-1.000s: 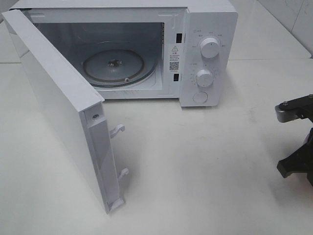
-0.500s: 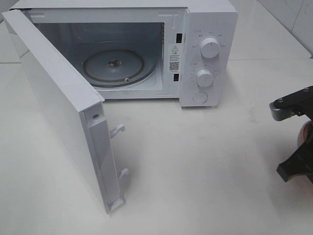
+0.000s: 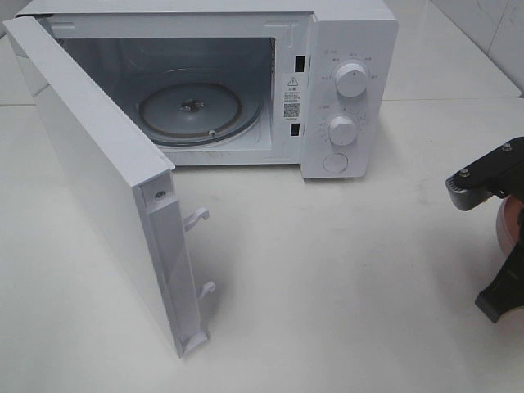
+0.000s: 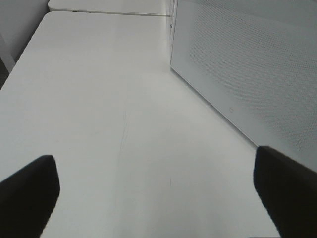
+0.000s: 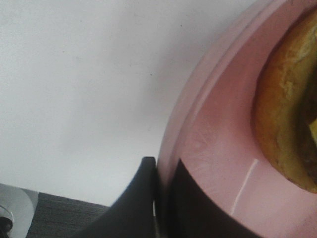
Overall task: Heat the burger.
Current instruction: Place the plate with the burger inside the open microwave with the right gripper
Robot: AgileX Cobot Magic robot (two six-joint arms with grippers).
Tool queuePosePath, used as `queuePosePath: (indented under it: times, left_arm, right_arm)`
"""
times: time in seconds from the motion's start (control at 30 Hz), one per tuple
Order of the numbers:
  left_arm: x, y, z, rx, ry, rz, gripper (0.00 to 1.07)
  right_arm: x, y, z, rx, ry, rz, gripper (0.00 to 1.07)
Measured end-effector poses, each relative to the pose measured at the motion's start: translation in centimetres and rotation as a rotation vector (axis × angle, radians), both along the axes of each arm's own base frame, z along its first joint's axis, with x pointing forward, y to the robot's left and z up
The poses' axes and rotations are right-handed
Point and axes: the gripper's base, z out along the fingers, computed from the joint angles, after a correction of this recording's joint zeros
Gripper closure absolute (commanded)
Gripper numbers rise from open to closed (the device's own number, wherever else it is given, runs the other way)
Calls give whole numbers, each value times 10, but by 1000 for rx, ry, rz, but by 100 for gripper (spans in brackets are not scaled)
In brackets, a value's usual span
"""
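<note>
At the far right edge of the table, the tall burger (image 5: 287, 104) with its glossy golden-brown bun sits on a round pink plate (image 5: 218, 148). Only one side of the bun shows in the right wrist view. The high camera catches just a sliver of the plate's rim and none of the burger.

The right gripper (image 5: 161, 173) is pinched on that rim, one dark finger over it and one under, so the burger lies just beyond the fingertips, towards the plate's middle. Whether the plate rests on the white tabletop (image 3: 344, 278) or hangs just above it, I cannot tell.

The move ahead turns on where the white microwave oven (image 3: 348, 49) stands. In the high view its open cavity, with the round glass turntable (image 3: 190, 110), lies well to the left of the plate and further back. The panel with its two dials stands on the near side of that opening, so the plate will likely have to swing round in front of it.

The white door (image 3: 90, 180) is hinged on the left and stands wide, leaving the right-hand approach free. The left gripper (image 4: 158, 196) hangs beside the door's outer face, fingers spread wide and holding nothing. The right arm is plainly the one placed to carry.
</note>
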Motion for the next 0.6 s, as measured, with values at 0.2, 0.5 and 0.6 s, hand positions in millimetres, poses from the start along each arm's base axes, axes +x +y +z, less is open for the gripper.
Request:
queuePosePath:
  times: [0.2,0.5,0.6]
  left_arm:
    - [0,0,0,0,0,0,7]
    - [0,0,0,0,0,0,7]
    - [0,0,0,0,0,0,7]
  right_arm:
    - [-9,7,8,-26,-14,69,107]
    - [-21,20,15,-59,-30,188,107]
    - [-24,24,17,-63,-32,219,107]
